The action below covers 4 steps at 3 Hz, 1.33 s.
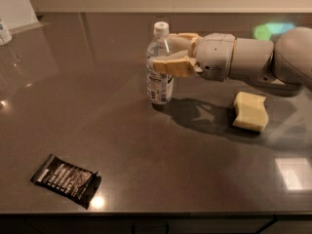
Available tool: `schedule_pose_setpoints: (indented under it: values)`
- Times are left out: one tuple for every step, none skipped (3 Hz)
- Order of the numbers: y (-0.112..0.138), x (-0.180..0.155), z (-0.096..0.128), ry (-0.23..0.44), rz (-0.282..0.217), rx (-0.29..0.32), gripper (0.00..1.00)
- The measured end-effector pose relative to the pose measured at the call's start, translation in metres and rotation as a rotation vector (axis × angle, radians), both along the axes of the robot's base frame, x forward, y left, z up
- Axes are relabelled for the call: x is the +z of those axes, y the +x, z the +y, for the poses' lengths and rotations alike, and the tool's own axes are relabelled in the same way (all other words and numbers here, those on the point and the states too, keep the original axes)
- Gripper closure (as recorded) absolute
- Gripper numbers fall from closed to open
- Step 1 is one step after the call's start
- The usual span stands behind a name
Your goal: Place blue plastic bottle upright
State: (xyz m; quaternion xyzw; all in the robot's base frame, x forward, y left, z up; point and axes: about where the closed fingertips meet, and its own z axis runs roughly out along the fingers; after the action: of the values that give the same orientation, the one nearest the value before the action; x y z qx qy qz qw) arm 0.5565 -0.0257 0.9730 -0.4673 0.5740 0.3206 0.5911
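Note:
The blue plastic bottle (159,79) is clear with a white cap and a white label. It stands upright, with its base on or just above the dark table (122,145), at centre back. My gripper (162,51) reaches in from the right at the bottle's shoulder. Its tan fingers (174,66) are closed around the bottle's upper body, one in front and one behind.
A pale yellow sponge block (250,111) lies to the right of the bottle, under my arm. A flat black snack wrapper (64,179) lies near the front left edge. A small container (4,31) stands at the far left edge.

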Motion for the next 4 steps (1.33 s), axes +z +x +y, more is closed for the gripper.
schedule_pose_setpoints:
  values:
    - [0.0009,-0.0056,-0.0013,0.001,0.013,-0.007,0.63]
    - [0.0021,-0.0118,-0.0022,-0.004,0.036,-0.014,0.39]
    - [0.0014,-0.0111,0.0004,-0.005,0.034,-0.009,0.16]
    - [0.0007,-0.0106,0.0033,-0.006,0.033,-0.004,0.00]
